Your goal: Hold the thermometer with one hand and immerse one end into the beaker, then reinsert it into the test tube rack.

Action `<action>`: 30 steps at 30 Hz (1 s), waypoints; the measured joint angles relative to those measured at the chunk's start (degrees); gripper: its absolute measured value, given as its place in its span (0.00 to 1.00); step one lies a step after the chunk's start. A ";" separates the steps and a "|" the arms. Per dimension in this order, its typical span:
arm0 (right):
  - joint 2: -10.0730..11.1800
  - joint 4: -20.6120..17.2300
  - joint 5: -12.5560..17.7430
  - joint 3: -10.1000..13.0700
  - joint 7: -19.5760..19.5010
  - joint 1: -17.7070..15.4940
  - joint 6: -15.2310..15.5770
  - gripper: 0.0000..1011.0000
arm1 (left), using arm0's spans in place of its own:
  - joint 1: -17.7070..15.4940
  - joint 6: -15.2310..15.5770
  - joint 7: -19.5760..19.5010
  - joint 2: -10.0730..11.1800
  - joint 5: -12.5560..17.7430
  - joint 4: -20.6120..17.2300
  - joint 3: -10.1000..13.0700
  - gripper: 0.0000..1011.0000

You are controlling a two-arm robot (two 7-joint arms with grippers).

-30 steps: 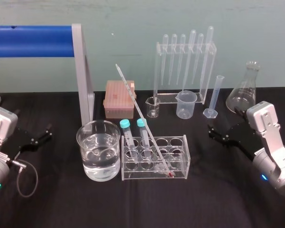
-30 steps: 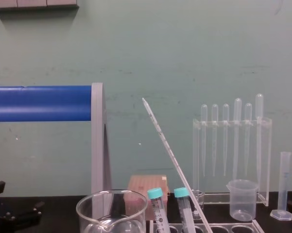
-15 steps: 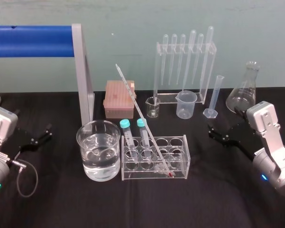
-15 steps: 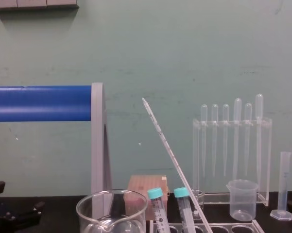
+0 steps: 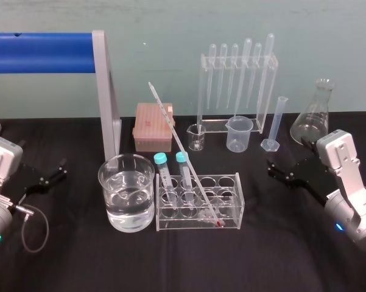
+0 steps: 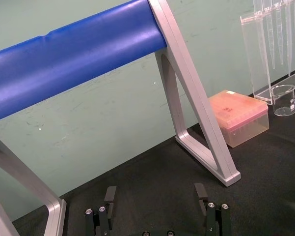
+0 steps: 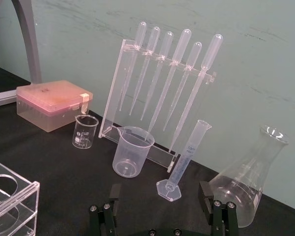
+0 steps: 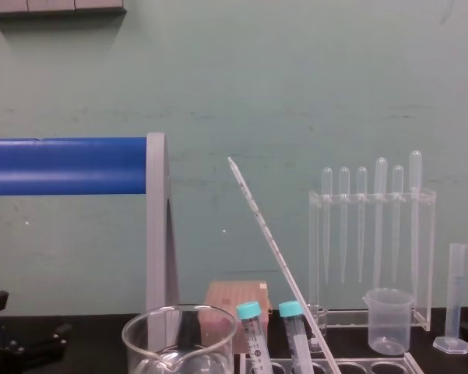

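Head view: thermometer point(image 5: 181, 146) leans in test tube rack point(image 5: 231, 214).

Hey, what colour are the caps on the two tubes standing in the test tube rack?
Teal. The caps show best in the head view.

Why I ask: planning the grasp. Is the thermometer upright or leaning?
Leaning: the thermometer slants in the test tube rack, bulb low, top tilted leftward.
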 joint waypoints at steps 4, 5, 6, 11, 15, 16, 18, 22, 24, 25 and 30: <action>0.00 0.00 0.00 0.00 0.00 0.00 0.00 0.99 | 0.00 0.00 0.00 0.00 0.00 0.00 0.00 1.00; 0.00 0.00 0.00 0.00 0.00 0.00 0.00 0.99 | 0.00 0.00 0.00 0.00 0.00 0.00 0.00 1.00; 0.00 0.00 0.00 0.00 0.00 0.00 0.00 0.99 | 0.00 0.00 0.00 0.00 0.00 0.00 0.00 1.00; 0.00 0.00 0.00 0.00 0.00 0.00 0.00 0.99 | 0.00 0.00 0.00 0.00 0.00 0.00 0.00 1.00; 0.25 -0.09 -0.39 0.45 0.99 0.32 0.03 0.99 | 0.00 0.00 0.00 0.00 0.00 0.00 0.00 1.00; 0.30 -0.39 0.45 0.76 1.81 0.31 0.33 0.99 | 0.00 0.00 0.00 0.00 0.00 0.00 0.00 1.00; 0.45 -2.02 5.12 2.57 5.44 0.06 2.61 0.99 | 0.00 0.00 0.00 0.00 0.00 0.00 0.00 1.00; 1.19 -5.38 13.16 5.29 12.04 -0.09 8.33 0.99 | 0.00 0.00 0.00 0.00 0.00 0.00 0.00 1.00; 1.86 -7.63 17.23 6.49 15.67 0.28 12.82 0.99 | 0.00 0.00 0.00 0.00 0.00 0.00 -0.01 1.00; 2.08 -8.26 18.28 6.77 16.75 0.53 14.23 0.99 | 0.00 0.00 0.00 0.00 0.00 0.00 0.00 1.00; 2.98 -11.47 21.94 7.01 22.09 2.51 20.99 0.99 | 0.00 0.00 0.00 0.00 0.00 0.00 0.00 1.00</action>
